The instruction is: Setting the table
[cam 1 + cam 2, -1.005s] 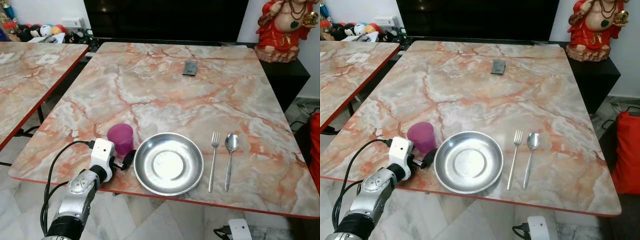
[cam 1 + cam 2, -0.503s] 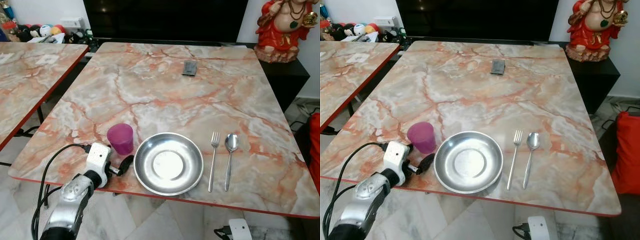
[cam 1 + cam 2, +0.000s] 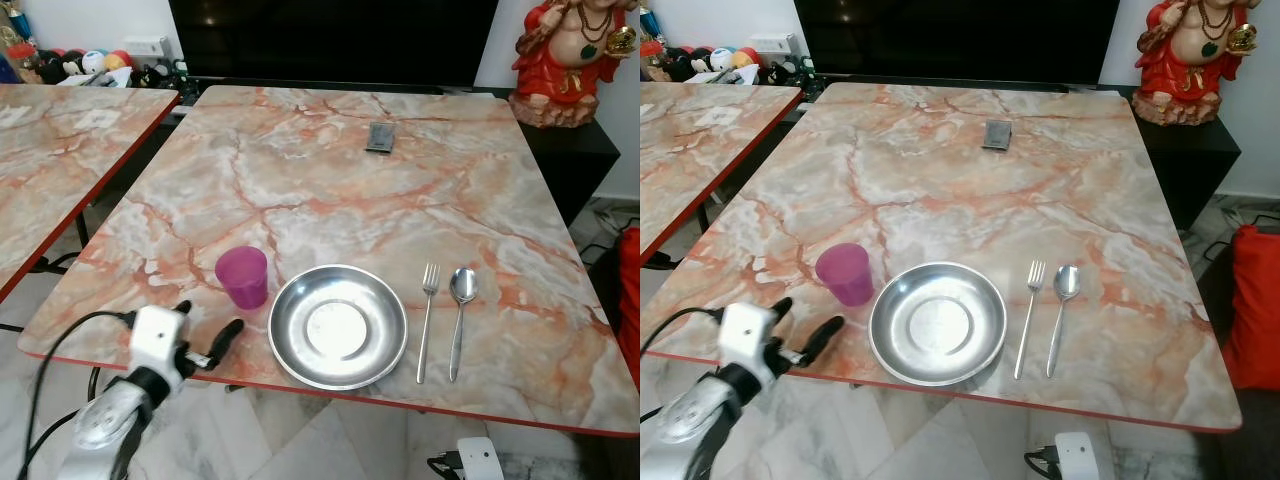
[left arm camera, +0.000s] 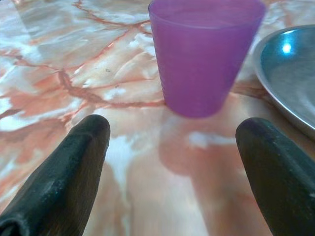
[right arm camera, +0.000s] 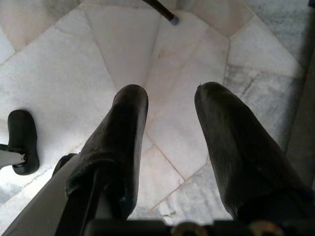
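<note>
A purple cup [image 3: 242, 277] stands upright on the marble table [image 3: 330, 190], just left of a round steel plate [image 3: 337, 327]. A fork [image 3: 428, 320] and a spoon [image 3: 459, 310] lie side by side to the right of the plate. My left gripper [image 3: 207, 322] hovers at the table's near edge, a short way in front of the cup and apart from it. It is open, with nothing between its fingers [image 4: 64, 182]. In the left wrist view the cup [image 4: 206, 54] sits beyond the gap. My right gripper [image 5: 171, 93] hangs idle over the floor tiles, open.
A small dark object [image 3: 380, 136] lies at the table's far middle. A second marble table [image 3: 60, 150] stands to the left across a narrow gap. A red statue [image 3: 570, 55] sits on a black stand at the far right. A red object [image 3: 630, 300] is at the right edge.
My left gripper has drawn back from beside the cup toward the table's near edge. The cup, plate, fork and spoon have stayed in place.
</note>
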Available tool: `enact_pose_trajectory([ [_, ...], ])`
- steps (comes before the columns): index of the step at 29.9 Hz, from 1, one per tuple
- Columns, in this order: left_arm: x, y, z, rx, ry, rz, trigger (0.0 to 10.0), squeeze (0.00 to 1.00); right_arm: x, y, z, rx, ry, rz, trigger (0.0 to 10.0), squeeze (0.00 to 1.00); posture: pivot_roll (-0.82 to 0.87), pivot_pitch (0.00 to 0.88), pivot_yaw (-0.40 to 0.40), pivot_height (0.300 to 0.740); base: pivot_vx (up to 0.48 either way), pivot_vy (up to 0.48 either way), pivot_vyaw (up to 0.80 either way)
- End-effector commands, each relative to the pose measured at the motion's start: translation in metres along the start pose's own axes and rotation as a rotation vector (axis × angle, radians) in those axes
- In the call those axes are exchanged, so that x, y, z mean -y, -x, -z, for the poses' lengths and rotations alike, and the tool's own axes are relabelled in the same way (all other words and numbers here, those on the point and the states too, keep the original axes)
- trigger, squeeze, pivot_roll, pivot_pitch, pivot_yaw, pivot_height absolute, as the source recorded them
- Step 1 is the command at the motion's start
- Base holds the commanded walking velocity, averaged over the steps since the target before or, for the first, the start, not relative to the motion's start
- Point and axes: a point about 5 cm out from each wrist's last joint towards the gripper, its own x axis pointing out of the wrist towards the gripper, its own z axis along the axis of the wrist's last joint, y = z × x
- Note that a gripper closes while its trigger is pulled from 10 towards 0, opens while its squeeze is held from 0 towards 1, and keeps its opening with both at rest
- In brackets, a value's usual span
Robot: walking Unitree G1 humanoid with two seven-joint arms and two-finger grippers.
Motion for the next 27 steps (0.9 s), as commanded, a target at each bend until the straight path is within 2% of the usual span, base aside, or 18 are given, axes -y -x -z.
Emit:
enact_pose_trajectory([
  [1,-0.007,0.023,-0.002,0.010,0.009,-0.053,10.0,0.00,0.001,0.001,0.007,-0.024,0.010,-0.002,10.0,0.00,0.05,0.107,0.008,0.740,0.000,0.000,0.00],
  [4,-0.009,0.035,0.003,-0.030,0.013,-0.083,10.0,0.00,0.002,0.001,0.006,-0.024,0.012,-0.003,10.0,0.00,0.05,0.108,0.003,0.740,0.000,0.000,0.00],
  [5,-0.012,0.044,0.008,-0.053,0.018,-0.117,10.0,0.00,0.002,0.001,0.006,-0.024,0.014,-0.002,10.0,0.00,0.06,0.109,0.000,0.740,0.000,0.000,0.00],
  [6,-0.012,0.044,0.008,-0.053,0.018,-0.117,10.0,0.00,0.002,0.001,0.006,-0.024,0.014,-0.002,10.0,0.00,0.06,0.109,0.000,0.740,0.000,0.000,0.00],
  [7,-0.022,0.070,0.018,-0.082,0.039,-0.222,10.0,0.00,0.003,0.001,0.006,-0.024,0.019,-0.003,10.0,0.00,0.07,0.109,-0.003,0.740,0.000,0.000,0.00],
  [9,-0.031,0.095,0.029,-0.127,0.021,-0.333,10.0,0.00,0.004,0.001,0.005,-0.024,0.026,-0.006,10.0,0.00,0.08,0.108,-0.010,0.740,0.000,0.000,0.00],
  [10,-0.031,0.095,0.029,-0.127,0.021,-0.333,10.0,0.00,0.004,0.001,0.005,-0.024,0.026,-0.006,10.0,0.00,0.08,0.108,-0.010,0.740,0.000,0.000,0.00],
  [14,-0.035,0.125,0.041,-0.222,-0.011,-0.445,10.0,0.00,0.004,0.001,0.004,-0.023,0.032,-0.008,10.0,0.00,0.09,0.109,-0.011,0.740,0.000,0.000,0.00],
  [15,-0.035,0.130,0.047,-0.265,-0.007,-0.454,10.0,0.00,0.004,0.001,0.004,-0.023,0.033,-0.008,10.0,0.00,0.09,0.109,-0.011,0.740,0.000,0.000,0.00],
  [16,-0.035,0.130,0.047,-0.265,-0.007,-0.454,10.0,0.00,0.004,0.001,0.004,-0.023,0.033,-0.008,10.0,0.00,0.09,0.109,-0.011,0.740,0.000,0.000,0.00],
  [19,-0.031,0.144,0.084,-0.496,0.003,-0.423,10.0,0.00,0.003,0.001,0.004,-0.025,0.041,-0.008,10.0,0.00,0.09,0.109,-0.007,0.740,0.000,0.000,0.00],
  [22,-0.024,0.137,0.107,-0.574,0.046,-0.384,10.0,0.00,0.003,0.001,0.004,-0.025,0.035,-0.007,10.0,0.00,0.08,0.106,-0.003,0.740,0.000,0.000,0.00],
  [23,-0.016,0.122,0.116,-0.603,0.043,-0.320,10.0,0.00,0.002,0.001,0.004,-0.026,0.031,-0.004,10.0,0.00,0.07,0.109,-0.002,0.740,0.000,0.000,0.00],
  [26,-0.009,0.114,0.121,-0.615,0.039,-0.272,10.0,0.00,0.002,0.001,0.005,-0.027,0.030,-0.003,10.0,0.00,0.07,0.107,0.000,0.740,0.000,0.000,0.00],
  [27,0.000,0.104,0.129,-0.642,0.023,-0.212,10.0,0.00,0.002,0.001,0.005,-0.028,0.029,-0.001,10.0,0.00,0.06,0.105,0.000,0.740,0.000,0.000,0.00],
])
